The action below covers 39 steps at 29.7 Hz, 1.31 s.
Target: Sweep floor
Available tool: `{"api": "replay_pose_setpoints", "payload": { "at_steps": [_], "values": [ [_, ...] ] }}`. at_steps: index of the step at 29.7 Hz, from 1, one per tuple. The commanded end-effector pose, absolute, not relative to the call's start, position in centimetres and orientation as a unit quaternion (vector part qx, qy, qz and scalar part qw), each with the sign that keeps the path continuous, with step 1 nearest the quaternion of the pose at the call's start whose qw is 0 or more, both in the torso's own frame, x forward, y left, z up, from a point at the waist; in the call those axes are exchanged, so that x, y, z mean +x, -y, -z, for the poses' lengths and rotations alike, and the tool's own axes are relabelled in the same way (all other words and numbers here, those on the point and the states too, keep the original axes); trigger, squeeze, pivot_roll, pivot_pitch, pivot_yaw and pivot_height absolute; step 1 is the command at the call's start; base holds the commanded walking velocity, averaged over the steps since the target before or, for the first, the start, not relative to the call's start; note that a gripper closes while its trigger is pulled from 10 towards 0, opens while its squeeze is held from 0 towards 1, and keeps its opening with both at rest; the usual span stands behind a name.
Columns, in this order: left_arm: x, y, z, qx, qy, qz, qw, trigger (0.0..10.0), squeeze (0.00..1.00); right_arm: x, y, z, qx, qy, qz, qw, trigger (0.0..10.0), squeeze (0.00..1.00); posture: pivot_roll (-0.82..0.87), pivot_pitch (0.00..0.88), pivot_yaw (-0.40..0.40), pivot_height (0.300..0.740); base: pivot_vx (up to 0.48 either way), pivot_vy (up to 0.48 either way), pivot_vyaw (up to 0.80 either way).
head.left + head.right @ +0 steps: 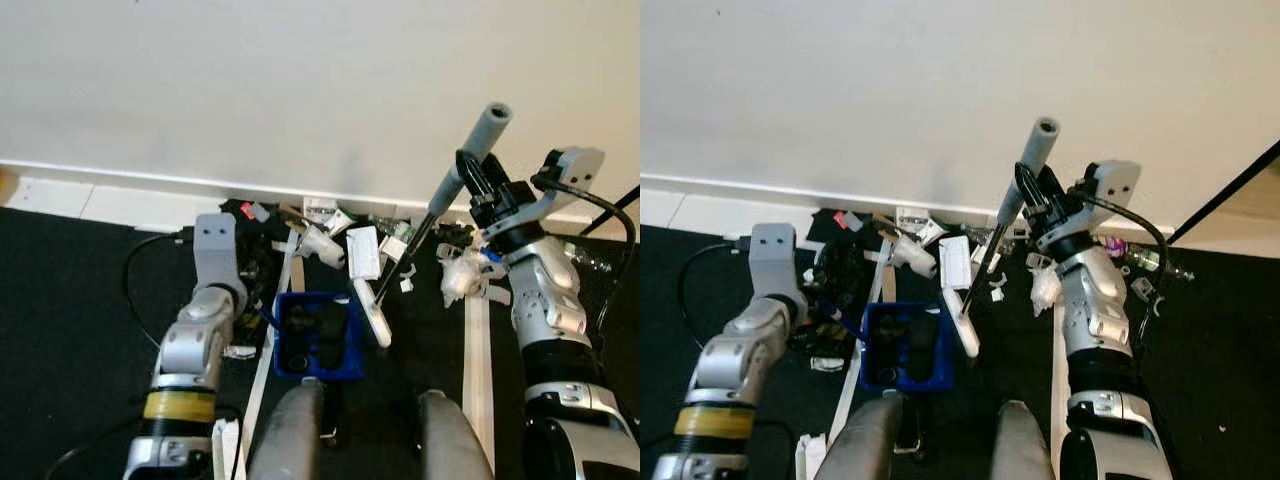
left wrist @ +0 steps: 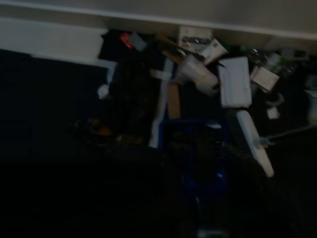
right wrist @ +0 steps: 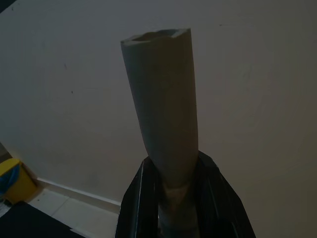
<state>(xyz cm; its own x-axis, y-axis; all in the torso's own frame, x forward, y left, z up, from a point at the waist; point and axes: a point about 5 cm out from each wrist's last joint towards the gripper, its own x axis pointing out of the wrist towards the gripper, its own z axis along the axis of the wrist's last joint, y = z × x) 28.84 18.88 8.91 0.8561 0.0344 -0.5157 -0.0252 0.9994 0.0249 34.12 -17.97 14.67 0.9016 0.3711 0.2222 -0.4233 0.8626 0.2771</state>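
1. Left eye view: the right gripper (image 1: 474, 172), upper right of the frame, is clamped on the grey broom handle (image 1: 487, 130). The white broom head (image 1: 372, 312) rests at centre beside the blue dustpan (image 1: 318, 337). The litter pile (image 1: 345, 235) lies along the skirting.
2. Right eye view: same scene. The left gripper sits at centre left; I cannot tell its finger state, as the forearm hides it.
3. Left wrist view: very dark. The pile shows across the upper frame; the dustpan is barely legible below.
4. Right wrist view: black fingers (image 3: 138, 198) pinch the handle at the bottom centre.
5. Judgement: sweeping is under way; next, draw the litter toward the dustpan.
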Motion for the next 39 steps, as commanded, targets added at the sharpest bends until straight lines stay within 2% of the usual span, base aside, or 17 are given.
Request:
{"api": "replay_pose_setpoints", "payload": {
  "at_steps": [1, 8, 9, 10, 12, 14, 15, 16, 18, 33, 34, 35, 36, 39],
  "values": [
    [28.2, -19.6, -8.6, 0.002, -0.286, -0.012, 0.958, 10.0, 0.00, 34.1, 17.8, -14.9, 0.167, 0.089, -0.210, 0.959, 10.0, 0.00, 0.04, 0.209, 0.089, 0.740, 0.000, 0.000, 0.00],
    [27.9, -21.0, -9.6, 0.008, -0.302, 0.007, 0.953, 10.0, 0.00, 34.0, 17.8, -14.9, 0.166, 0.089, -0.210, 0.959, 10.0, 0.00, 0.05, 0.204, 0.096, 0.740, 0.000, 0.000, 0.00],
    [27.8, -21.2, -9.4, 0.011, -0.308, 0.006, 0.951, 7.9, 0.00, 34.0, 17.8, -14.8, 0.167, 0.089, -0.209, 0.959, 10.0, 0.00, 0.04, 0.203, 0.099, 0.740, 0.000, 0.000, 0.00],
    [27.8, -21.2, -9.4, 0.011, -0.308, 0.006, 0.951, 7.9, 0.00, 34.0, 17.8, -14.8, 0.167, 0.089, -0.209, 0.959, 10.0, 0.00, 0.04, 0.203, 0.099, 0.740, 0.000, 0.000, 0.00],
    [27.7, -21.2, -9.3, 0.009, -0.311, 0.006, 0.950, 7.0, 0.00, 34.0, 17.8, -14.8, 0.168, 0.089, -0.208, 0.959, 10.0, 0.00, 0.04, 0.203, 0.099, 0.740, 0.000, 0.000, 0.00],
    [27.7, -21.2, -9.3, 0.009, -0.311, 0.006, 0.950, 7.0, 0.00, 34.0, 17.8, -14.8, 0.168, 0.089, -0.208, 0.959, 10.0, 0.00, 0.04, 0.203, 0.099, 0.740, 0.000, 0.000, 0.00],
    [27.7, -21.1, -9.3, 0.007, -0.312, 0.006, 0.950, 3.0, 0.00, 33.9, 17.8, -14.8, 0.168, 0.089, -0.208, 0.960, 10.0, 0.00, 0.04, 0.203, 0.098, 0.740, 0.000, 0.000, 0.00],
    [27.7, -21.1, -9.3, 0.007, -0.312, 0.006, 0.950, 3.0, 0.00, 33.9, 17.8, -14.8, 0.168, 0.089, -0.208, 0.960, 10.0, 0.00, 0.04, 0.203, 0.098, 0.740, 0.000, 0.000, 0.00],
    [27.8, -20.9, -9.2, 0.000, -0.307, 0.010, 0.952, 0.0, 0.00, 33.9, 17.9, -14.8, 0.168, 0.089, -0.207, 0.960, 10.0, 0.00, 0.04, 0.206, 0.096, 0.740, 0.000, 0.000, 0.00],
    [27.8, -19.8, -9.1, -0.021, -0.277, 0.012, 0.961, 0.0, 0.00, 34.0, 17.9, -14.8, 0.168, 0.088, -0.207, 0.960, 10.0, 0.00, 0.04, 0.214, 0.092, 0.740, 0.000, 0.000, 0.00],
    [27.8, -19.6, -9.1, -0.019, -0.276, 0.015, 0.961, 1.2, 0.00, 34.0, 17.9, -14.8, 0.168, 0.088, -0.207, 0.960, 10.0, 0.00, 0.04, 0.215, 0.093, 0.740, 0.000, 0.000, 0.00],
    [27.8, -19.6, -9.1, -0.019, -0.276, 0.015, 0.961, 1.2, 0.00, 34.0, 17.9, -14.8, 0.168, 0.088, -0.207, 0.960, 10.0, 0.00, 0.04, 0.215, 0.093, 0.740, 0.000, 0.000, 0.00],
    [27.8, -19.4, -9.0, -0.013, -0.278, 0.017, 0.960, 10.0, 0.00, 34.0, 17.9, -14.8, 0.168, 0.088, -0.207, 0.960, 10.0, 0.00, 0.04, 0.215, 0.091, 0.740, 0.000, 0.000, 0.00],
    [27.9, -19.2, -8.7, -0.009, -0.278, 0.015, 0.961, 10.0, 0.00, 34.0, 17.9, -14.8, 0.168, 0.089, -0.207, 0.960, 10.0, 0.00, 0.03, 0.218, 0.091, 0.740, 0.000, 0.000, 0.00]
  ]
}}
